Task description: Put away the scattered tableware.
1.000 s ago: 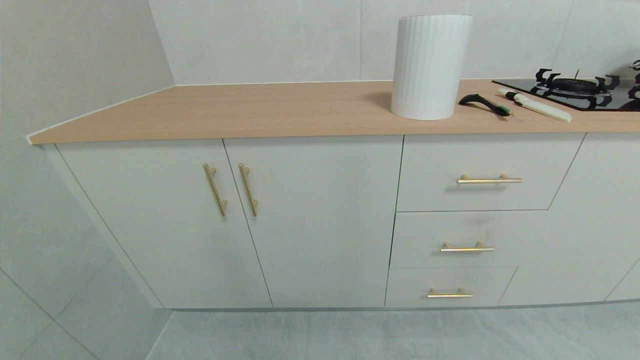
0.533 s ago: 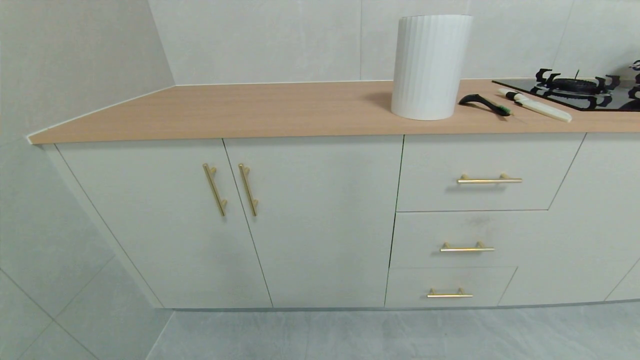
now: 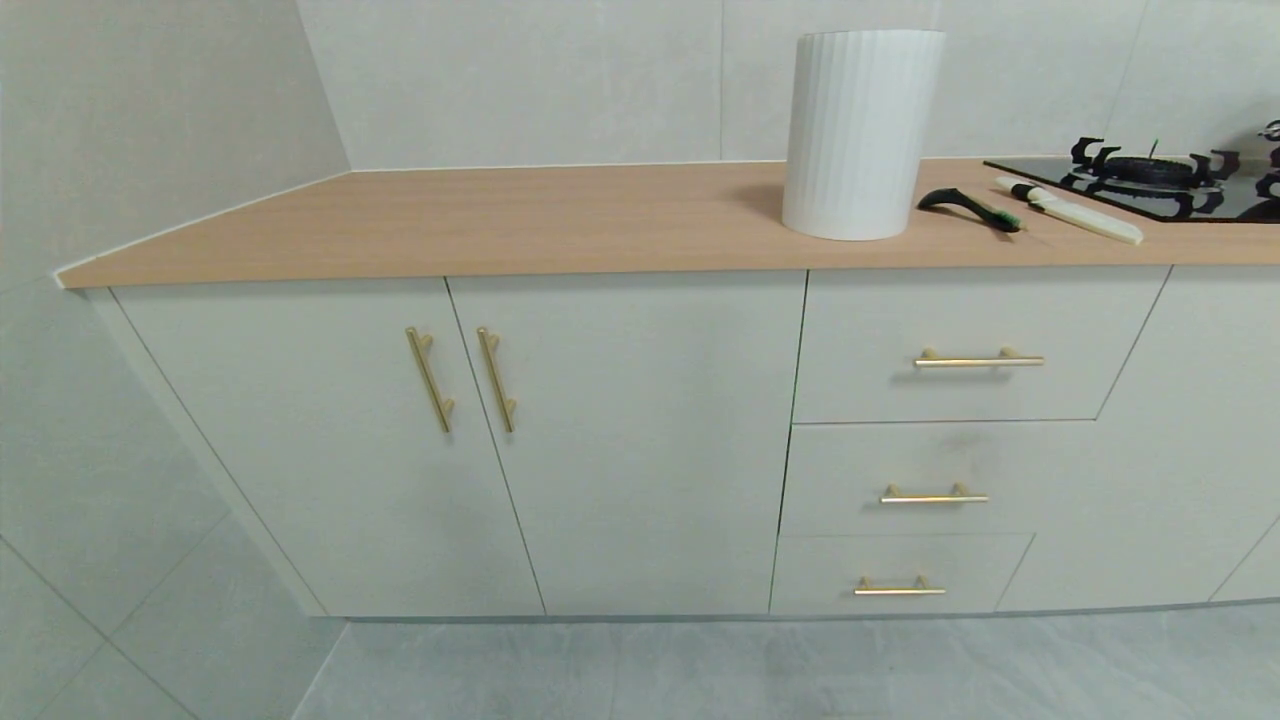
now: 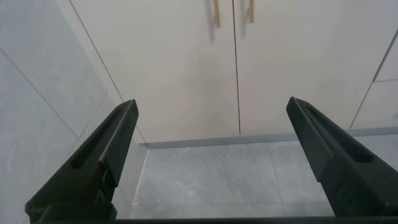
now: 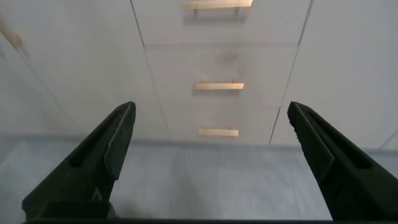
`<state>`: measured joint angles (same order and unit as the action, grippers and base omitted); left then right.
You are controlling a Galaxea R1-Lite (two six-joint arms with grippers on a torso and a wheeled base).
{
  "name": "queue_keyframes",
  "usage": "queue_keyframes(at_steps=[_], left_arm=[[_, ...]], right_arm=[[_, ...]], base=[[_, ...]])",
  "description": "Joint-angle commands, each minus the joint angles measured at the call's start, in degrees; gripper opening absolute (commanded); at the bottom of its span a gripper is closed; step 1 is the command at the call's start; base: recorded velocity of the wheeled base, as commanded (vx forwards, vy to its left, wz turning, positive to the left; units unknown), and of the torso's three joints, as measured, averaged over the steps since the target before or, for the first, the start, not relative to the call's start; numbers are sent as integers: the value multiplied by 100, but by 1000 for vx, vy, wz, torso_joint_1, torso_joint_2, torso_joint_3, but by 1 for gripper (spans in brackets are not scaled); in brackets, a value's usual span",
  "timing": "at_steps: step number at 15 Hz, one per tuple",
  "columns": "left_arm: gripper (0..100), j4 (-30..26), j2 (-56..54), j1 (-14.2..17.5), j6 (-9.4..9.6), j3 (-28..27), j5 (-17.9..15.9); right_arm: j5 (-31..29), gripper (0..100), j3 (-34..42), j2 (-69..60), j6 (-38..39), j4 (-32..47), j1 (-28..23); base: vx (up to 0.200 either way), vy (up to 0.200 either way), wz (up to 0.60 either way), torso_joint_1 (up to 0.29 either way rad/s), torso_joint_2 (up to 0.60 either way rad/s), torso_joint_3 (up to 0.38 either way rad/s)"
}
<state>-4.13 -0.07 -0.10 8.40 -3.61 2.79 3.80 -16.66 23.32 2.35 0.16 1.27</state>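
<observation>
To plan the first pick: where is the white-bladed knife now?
In the head view, the knife lies on the countertop at the right, between the black-handled tool and the stove.

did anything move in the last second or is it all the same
Nothing visibly changed. The white ribbed container, the black-handled tool and the white knife lie on the countertop where they were, and the cabinet doors and drawers are shut as before.

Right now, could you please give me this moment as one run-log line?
left tool: open, facing cupboard doors | right tool: open, facing drawers | knife, black utensil: on counter, right of white holder
</observation>
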Motion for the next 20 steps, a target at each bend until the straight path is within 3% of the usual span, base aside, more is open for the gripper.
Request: queue_keyframes(at_steps=[1, 3, 7, 9, 12, 15, 20], left_arm=[[100, 0, 7, 1, 4, 0, 2], [100, 0, 7, 1, -5, 0, 2], [100, 0, 7, 1, -5, 0, 2], [100, 0, 7, 1, 4, 0, 2], [100, 0, 7, 1, -5, 9, 2], [100, 0, 7, 1, -5, 0, 2], [100, 0, 7, 1, -5, 0, 2]], right_arm=[[129, 100, -1278, 3407, -191, -16, 137], [129, 100, -1779, 4805, -183, -200, 137], [121, 100, -2333, 7257, -200, -1800, 128], [94, 100, -2684, 8074, -314, -1897, 128], [103, 100, -2886, 8725, -323, -1967, -4], [85, 100, -2948, 9727, -314, -3329, -153], [-372, 100, -3027, 10561, -306, -4525, -215]], base=[[0, 0, 0, 0, 0, 0], [0, 0, 0, 0, 0, 0], [0, 0, 0, 0, 0, 0], [0, 0, 0, 0, 0, 0], [0, 0, 0, 0, 0, 0], [0, 0, 0, 0, 0, 0], [0, 0, 0, 0, 0, 0]])
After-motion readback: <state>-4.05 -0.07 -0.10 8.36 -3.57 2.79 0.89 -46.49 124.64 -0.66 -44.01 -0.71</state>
